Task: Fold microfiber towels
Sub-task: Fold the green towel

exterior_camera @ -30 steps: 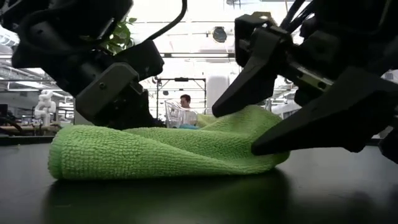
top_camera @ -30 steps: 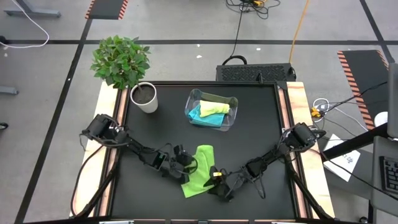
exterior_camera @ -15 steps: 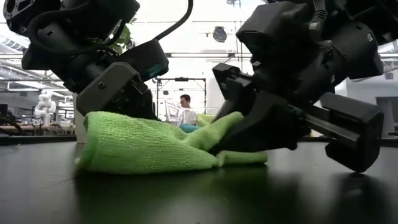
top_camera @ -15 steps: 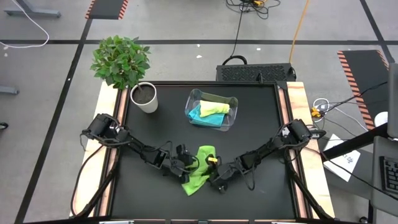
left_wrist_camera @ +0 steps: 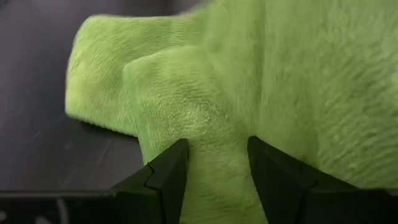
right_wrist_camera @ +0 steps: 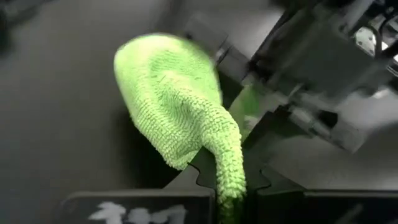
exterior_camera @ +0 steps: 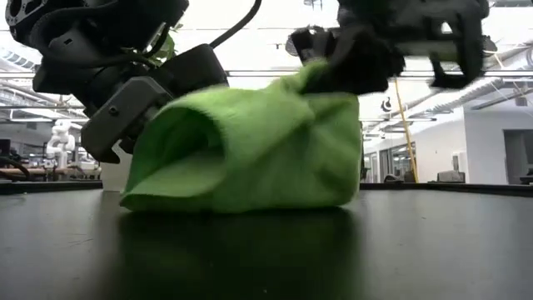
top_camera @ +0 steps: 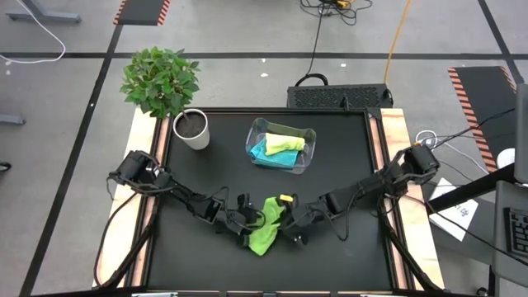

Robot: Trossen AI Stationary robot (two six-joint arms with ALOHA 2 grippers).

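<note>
A bright green microfiber towel (top_camera: 266,227) lies bunched on the black table near its front edge, between my two grippers. My left gripper (top_camera: 246,221) is at its left side and is shut on it. My right gripper (top_camera: 286,216) is at its right side, raised above the table, and is also shut on it. In the low view the towel (exterior_camera: 250,150) stands up like a tent with its bottom edge on the table. A pale yellow-green towel (top_camera: 285,143) and a turquoise one (top_camera: 266,153) lie in the clear bin (top_camera: 304,157). My left gripper pinches a thick fold of the towel's left side (left_wrist_camera: 214,165) between its two fingers (left_wrist_camera: 165,180). They come slanting down from the table's left. That side stays low, by the table. My right gripper pinches a narrow ridge of the towel's right part (right_wrist_camera: 227,171) between its two fingers, slanting down from the table's right. This part is lifted clear (exterior_camera: 321,79). The cloth hangs from it, and its lower edge (exterior_camera: 250,202) rests on the table.
A potted plant in a white pot (top_camera: 191,129) stands at the far left corner. The clear bin sits at the far middle. Bare black table (top_camera: 346,165) lies between the bin and the grippers and toward the right edge.
My right gripper has shut on the towel's right part, then risen and gone toward the far edge. That side of the towel has been lifted off the table and the cloth has bunched up. The left side has stayed low in my left gripper.
</note>
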